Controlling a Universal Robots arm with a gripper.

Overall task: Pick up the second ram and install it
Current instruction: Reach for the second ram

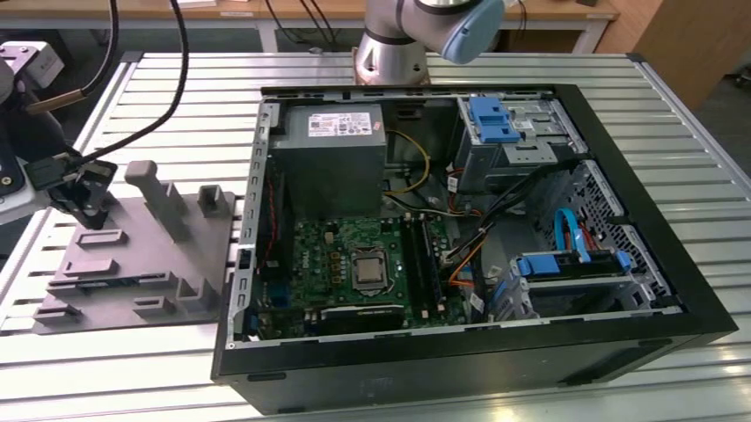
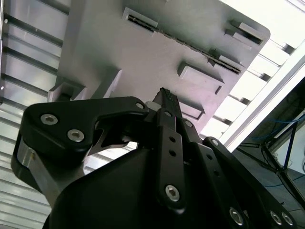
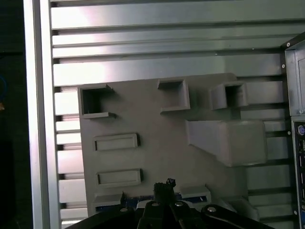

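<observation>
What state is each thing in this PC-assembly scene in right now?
gripper: fingers shut, empty, hovering over the grey fixture.
second ram: standing on edge in the fixture's slots, not gripped.
computer case: lying on its side, open, motherboard exposed.

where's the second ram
In the second wrist view the second ram stands on edge in the grey fixture, which sits at the exterior view's left beside the computer case.
</observation>
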